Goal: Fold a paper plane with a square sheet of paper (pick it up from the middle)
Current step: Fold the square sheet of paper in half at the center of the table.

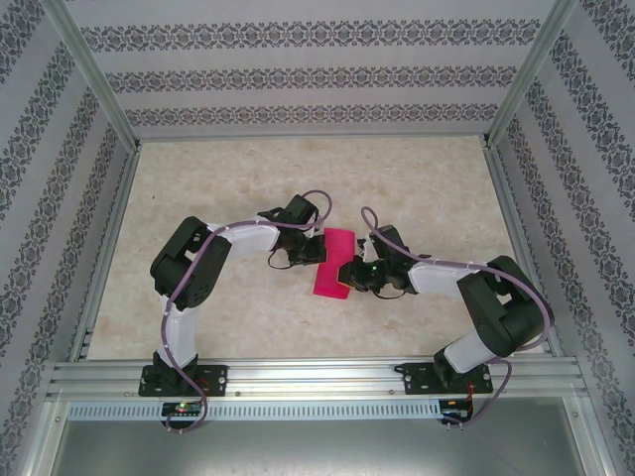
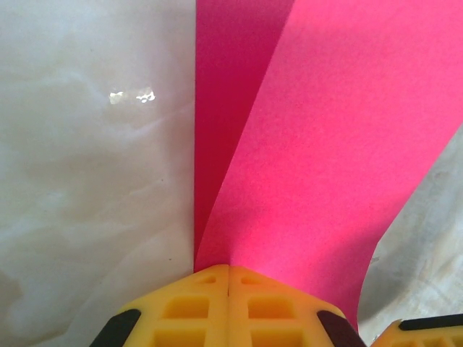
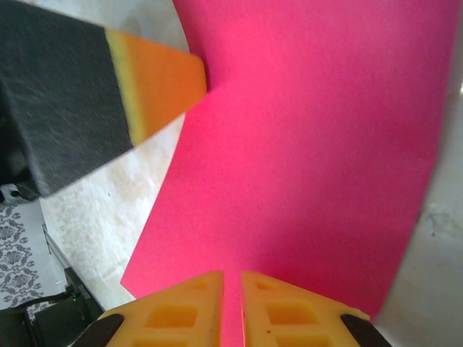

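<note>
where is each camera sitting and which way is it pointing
top external: above and behind the bases, looking down at the table; both arms show, left tool and right tool meeting at the pink paper.
left wrist: on the left arm, looking along its own shut fingers to the paper.
right wrist: likewise from the right arm.
shared: all three see the paper.

No writing, label, number or sign is legible anywhere.
</note>
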Controlling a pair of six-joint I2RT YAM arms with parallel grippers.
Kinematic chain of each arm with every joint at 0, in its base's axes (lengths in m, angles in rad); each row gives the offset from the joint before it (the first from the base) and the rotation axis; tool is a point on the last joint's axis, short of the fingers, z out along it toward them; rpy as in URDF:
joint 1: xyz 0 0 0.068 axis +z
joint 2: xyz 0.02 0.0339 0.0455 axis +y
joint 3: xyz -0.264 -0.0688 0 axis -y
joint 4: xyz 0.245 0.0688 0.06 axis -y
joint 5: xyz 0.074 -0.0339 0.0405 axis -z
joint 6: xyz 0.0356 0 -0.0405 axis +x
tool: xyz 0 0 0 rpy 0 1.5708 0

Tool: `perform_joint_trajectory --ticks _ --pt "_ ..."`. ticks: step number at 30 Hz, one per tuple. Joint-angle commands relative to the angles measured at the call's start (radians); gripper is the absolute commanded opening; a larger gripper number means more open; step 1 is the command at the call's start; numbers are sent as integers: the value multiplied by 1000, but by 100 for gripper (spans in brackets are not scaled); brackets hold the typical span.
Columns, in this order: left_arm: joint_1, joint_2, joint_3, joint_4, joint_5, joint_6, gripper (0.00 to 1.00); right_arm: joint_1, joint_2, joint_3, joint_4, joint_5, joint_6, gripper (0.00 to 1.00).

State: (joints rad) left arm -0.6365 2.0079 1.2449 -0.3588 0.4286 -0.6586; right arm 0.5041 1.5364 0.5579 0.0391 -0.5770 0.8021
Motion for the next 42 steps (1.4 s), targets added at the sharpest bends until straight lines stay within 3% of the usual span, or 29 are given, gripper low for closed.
perform_joint_trajectory --ticks 1,7,17,29,37,42 --pt "-22 55 -2 -68 -34 24 0 4 20 -38 17 29 9 15" --pt "-23 54 -5 -66 -32 24 0 3 80 -72 70 16 19 15" --pt "-24 51 -10 -68 -33 26 0 14 -88 -77 21 -2 25 16" --pt "-25 52 -10 -69 -31 29 0 27 7 -145 60 13 25 15" --pt "-27 51 -10 -71 -34 33 0 28 -106 -64 -25 8 14 16" --pt "-26 52 -6 -85 -36 39 0 30 -79 -80 3 6 21 16"
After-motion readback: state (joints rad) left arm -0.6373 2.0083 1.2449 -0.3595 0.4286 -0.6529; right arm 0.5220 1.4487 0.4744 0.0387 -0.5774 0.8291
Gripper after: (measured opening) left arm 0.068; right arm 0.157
